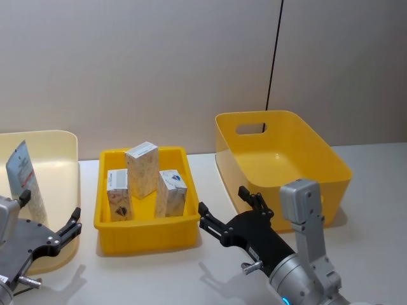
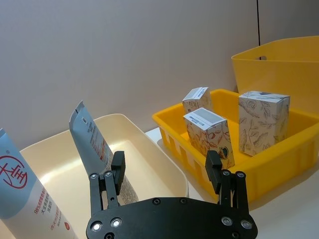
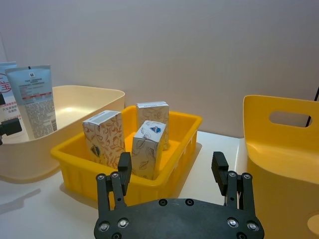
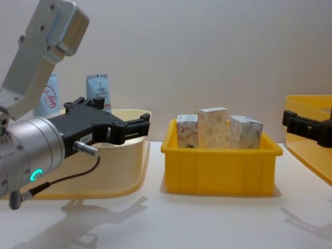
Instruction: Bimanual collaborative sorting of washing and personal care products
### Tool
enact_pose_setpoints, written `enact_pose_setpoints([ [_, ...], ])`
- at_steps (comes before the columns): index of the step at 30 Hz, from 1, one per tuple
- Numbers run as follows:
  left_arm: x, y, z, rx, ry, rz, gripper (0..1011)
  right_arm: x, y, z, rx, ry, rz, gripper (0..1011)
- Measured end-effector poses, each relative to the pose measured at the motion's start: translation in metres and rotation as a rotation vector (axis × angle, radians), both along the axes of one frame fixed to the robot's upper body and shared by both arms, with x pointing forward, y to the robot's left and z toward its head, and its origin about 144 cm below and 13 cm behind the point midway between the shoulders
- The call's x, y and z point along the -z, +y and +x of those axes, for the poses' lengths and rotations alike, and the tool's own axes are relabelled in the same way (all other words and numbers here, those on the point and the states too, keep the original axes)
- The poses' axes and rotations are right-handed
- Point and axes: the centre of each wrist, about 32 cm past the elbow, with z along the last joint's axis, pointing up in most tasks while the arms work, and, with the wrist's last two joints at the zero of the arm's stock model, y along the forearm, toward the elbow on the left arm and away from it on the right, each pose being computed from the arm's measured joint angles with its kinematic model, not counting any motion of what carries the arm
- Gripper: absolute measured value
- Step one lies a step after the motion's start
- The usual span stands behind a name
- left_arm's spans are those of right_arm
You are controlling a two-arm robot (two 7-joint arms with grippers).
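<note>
1. A shallow yellow plastic tray sits mid-counter. A cream plastic bin stands close on its left, and a deep yellow plastic bin with a handle slot stands on its right. Narrow strips of white counter separate the three, and the counter in front of them is bare.
2. Three small whitish cartons with orange-brown marbled print stand upright in the tray, close together. The tallest is at the back and the other two stand in front of it.
3. A pale-blue squeeze tube with a red round mark stands upright inside the cream bin. A second pale-blue squeeze tube leans beside it.
4. The red mark encloses two Chinese characters. The tubes' red and grey lines of print and the cartons' white top labels are too small to read.
5. The left gripper hovers at the cream bin's front edge, near the tubes. Its fingers are spread wide, empty and touching nothing.
6. The right gripper hangs over the strip of counter between the tray and the deep bin, near the tray's front right corner. Its fingers are equally wide apart and hold nothing.
</note>
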Motion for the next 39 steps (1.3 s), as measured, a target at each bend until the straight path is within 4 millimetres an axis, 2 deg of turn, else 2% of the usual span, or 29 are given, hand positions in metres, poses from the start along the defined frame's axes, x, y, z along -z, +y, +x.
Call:
enact_pose_setpoints([
  [39, 0.0001, 0.0000, 0.0000, 0.000, 0.000, 0.000, 1003, 0.0000, 0.0000, 0.0000, 0.000, 0.000, 0.000, 1001],
])
